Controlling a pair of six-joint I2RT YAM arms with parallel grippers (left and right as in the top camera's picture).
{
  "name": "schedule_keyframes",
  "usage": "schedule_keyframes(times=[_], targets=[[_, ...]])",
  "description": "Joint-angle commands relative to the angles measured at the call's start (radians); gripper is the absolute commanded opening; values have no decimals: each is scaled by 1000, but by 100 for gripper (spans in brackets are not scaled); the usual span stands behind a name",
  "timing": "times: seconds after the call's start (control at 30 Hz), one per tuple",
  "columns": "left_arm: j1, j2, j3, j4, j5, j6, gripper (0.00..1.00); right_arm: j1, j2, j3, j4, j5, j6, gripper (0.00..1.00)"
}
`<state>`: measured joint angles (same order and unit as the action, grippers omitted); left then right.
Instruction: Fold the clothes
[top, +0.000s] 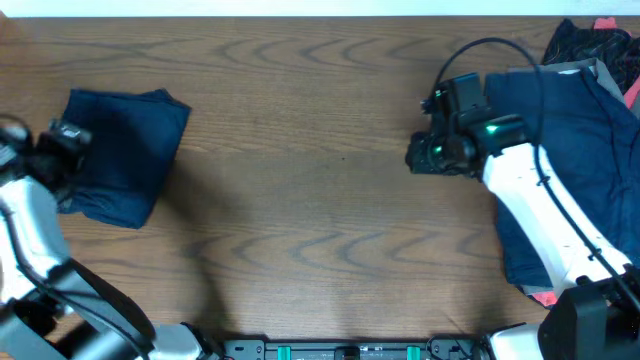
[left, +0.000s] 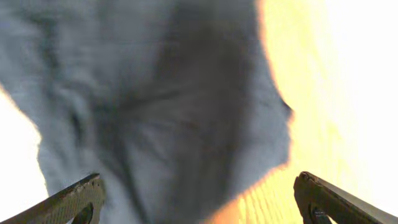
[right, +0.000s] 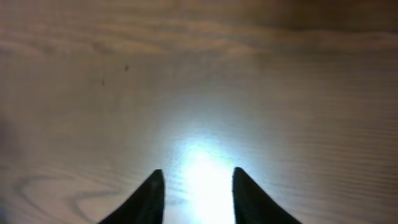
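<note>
Wood grain and nothing else under the right gripper (right: 198, 180): fingers parted a moderate way, holding zilch, hovering over bare counter (top: 320, 210) a bit right of centre. Nose aimed toward the middle of the counter, so pointing away from the job.

Unfolded garment (top: 590, 150) spread behind it along the right edge, navy, rumpled, partly under that arm's white link. Long axis near-to-far by the look of it, from close to the near right corner up toward the far right corner. Means a turn back toward the right edge before any pinch, probably at the garment's inner border, the one facing the middle. Just a guess though.

Over at the left edge, left gripper (left: 199, 186) spread wide, nothing between the fingers, hanging over the left side of the folded garment (top: 125, 150). Not touching the cloth, well clear of it. Looks like a tidy squarish bundle, so probably done on that side. Way too far across the counter to help with the other piece anyway; right arm clearly the nearer one.

Farthest back, tucked in the far right corner: black-and-pink heap (top: 590, 40), touching or overlapping the navy piece's far end, hard to say which.
</note>
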<state>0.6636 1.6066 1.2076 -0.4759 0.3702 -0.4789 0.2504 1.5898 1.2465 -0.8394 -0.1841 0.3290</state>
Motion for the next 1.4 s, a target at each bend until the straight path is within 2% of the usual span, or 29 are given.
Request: schedule_keyframes(times=[0.0,0.13,0.27,0.43,0.6,0.8,1.03,1.2,1.23,1.37], targets=[[-132,-55,23,-38,-19,140,98,-54,0,8,23,-53,-59,41],[-314,-61,23,-135,-87,215,98,-85,0,8,23,-54,-171,56],[-481,-60,23,-314,-203,221,98,-104,0,8,-26,-53,-188,66],[-583,-61,23,-550,-224,221,98,-117,-21,8,-138,-52,-187,65],[-591,-98,12,-691,-222,225,98,-119,-109,7,-186,8,-138,65],[-599,-290,-60,-684,-222,235,98,-118,-311,-20,-191,35,-135,66],[-626,-647,-190,-591,-222,235,98,-118,-624,-130,-166,79,-136,68],[-626,-898,-248,-588,-222,235,98,-118,-890,-249,-171,109,-135,88],[-626,-946,-257,-589,-223,235,98,-118,-942,-271,-175,117,-135,99],[-626,-1077,-270,-589,-223,235,98,-119,-1113,-327,-208,131,-135,99]])
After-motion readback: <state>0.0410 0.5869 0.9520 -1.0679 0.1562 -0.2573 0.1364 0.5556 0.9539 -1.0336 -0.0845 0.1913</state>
